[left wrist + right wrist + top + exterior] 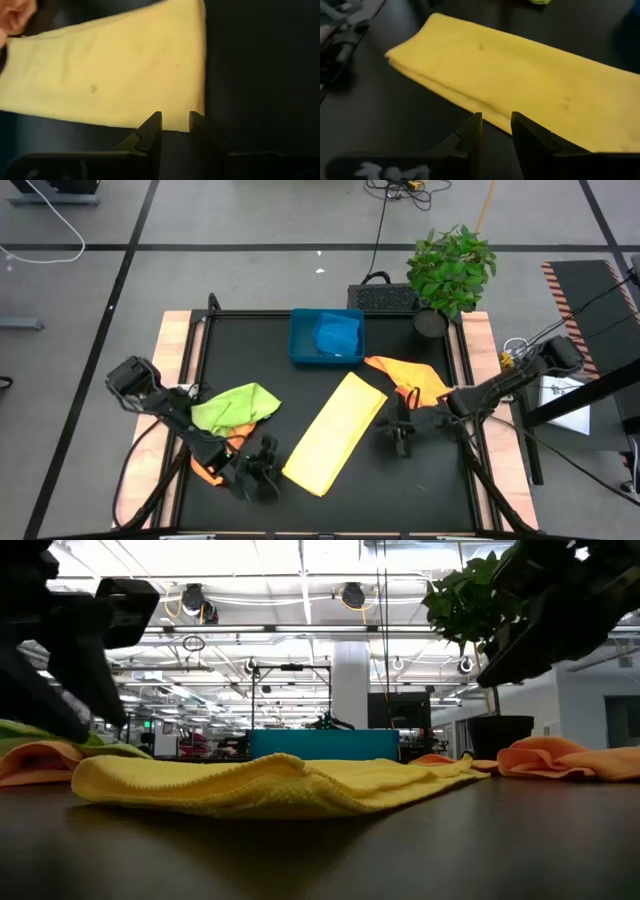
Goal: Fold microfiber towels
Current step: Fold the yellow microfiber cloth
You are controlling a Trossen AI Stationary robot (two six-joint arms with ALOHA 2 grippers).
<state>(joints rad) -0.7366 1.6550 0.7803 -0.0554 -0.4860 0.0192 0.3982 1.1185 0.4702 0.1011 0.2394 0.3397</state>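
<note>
— Yellow towel (270,785) is lying closest to us, already folded into a long strip across the middle of the desk (420,490), running from the near edge up toward the tray.

— And the grippers?

— Both are hanging just off it with nothing in them. The left gripper (262,470) is sitting by the strip's near end, fingers nearly together; the right gripper (400,430) is waiting beside its long right side, fingers also only slightly apart.

— What's worrying you?

— With jaws that narrow, I'm guessing either one could pinch only the top layer, and the fold would be peeling open as it lifts. Uneven pulling would be skewing the strip too.

— Anything crowding them?

— The lime green towel (235,405) is bunched near the left edge with an orange one (208,473) poking out under the left arm. Another orange towel (410,377) is crumpled just behind the right gripper. The blue tray (300,340) at the far edge is holding a blue towel (337,335), and a potted plant (450,270) is standing at the far right corner.
</note>
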